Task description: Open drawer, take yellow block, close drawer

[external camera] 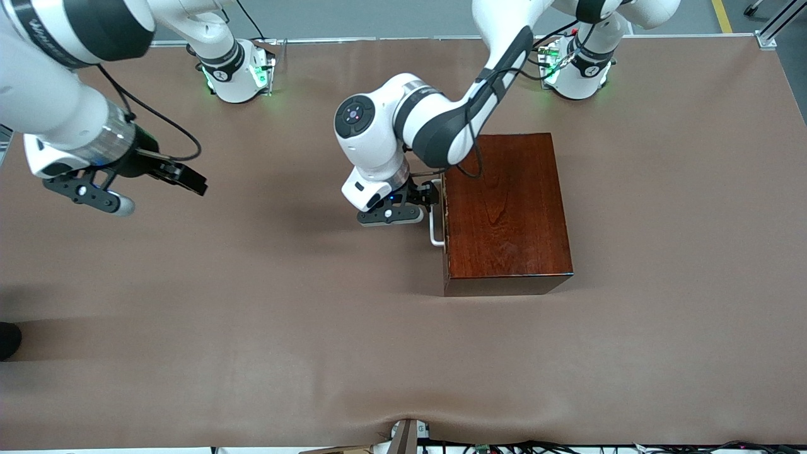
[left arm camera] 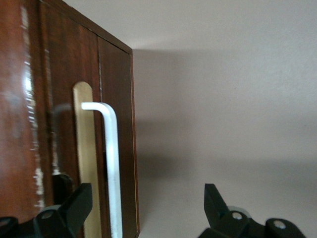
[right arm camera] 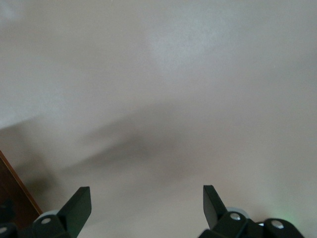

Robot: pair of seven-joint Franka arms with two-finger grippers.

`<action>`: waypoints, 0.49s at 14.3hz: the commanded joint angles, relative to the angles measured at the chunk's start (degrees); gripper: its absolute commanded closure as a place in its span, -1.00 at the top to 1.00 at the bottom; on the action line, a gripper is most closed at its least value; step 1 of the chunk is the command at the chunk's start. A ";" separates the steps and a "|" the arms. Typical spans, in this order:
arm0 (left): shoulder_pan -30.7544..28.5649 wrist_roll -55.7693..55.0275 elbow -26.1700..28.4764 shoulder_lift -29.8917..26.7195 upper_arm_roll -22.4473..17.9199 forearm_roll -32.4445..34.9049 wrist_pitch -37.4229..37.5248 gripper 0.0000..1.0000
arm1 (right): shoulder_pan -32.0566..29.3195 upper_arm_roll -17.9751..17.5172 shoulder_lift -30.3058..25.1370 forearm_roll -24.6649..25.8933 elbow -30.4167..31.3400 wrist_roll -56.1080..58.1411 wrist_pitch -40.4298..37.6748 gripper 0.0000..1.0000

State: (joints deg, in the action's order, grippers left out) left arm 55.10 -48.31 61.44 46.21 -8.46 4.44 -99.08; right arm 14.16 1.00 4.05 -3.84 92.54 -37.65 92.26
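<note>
Both sets of jaws gape: left gripper (external camera: 430, 194) straddles the drawer (left arm camera: 64, 124) handle (left arm camera: 113, 168) (untouched); right gripper (external camera: 165, 180) waits.

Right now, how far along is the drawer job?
Nothing is finished: the drawer looks shut in the box. In hand: the left claw, open, straddles the handle. The right claw waits open over bare table. Left: pull the drawer open, take the block, not visible yet, and close the drawer.

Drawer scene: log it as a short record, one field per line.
drawer: shut, flush in the wooden box
handle: white bar on the box face toward the right arm's end
left pincer: open at the handle, not yet closed on it
right pincer: open, waiting over bare table
yellow block: not visible
</note>
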 commanded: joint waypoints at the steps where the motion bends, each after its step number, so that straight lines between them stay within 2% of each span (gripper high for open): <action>1: 1.07 -0.12 -1.50 1.60 -1.12 2.24 0.91 1.00 | 2.45 0.32 1.05 -0.73 -0.34 -9.00 1.08 1.00; 7: 1.77 0.15 -0.89 3.18 -0.77 3.65 3.10 1.00 | 4.04 0.32 2.90 -2.13 -0.43 -16.84 2.13 1.00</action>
State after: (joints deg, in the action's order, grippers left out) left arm 56.04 -48.31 61.60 48.47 -8.63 6.44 -97.35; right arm 17.85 0.97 6.48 -4.57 92.54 -51.85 94.04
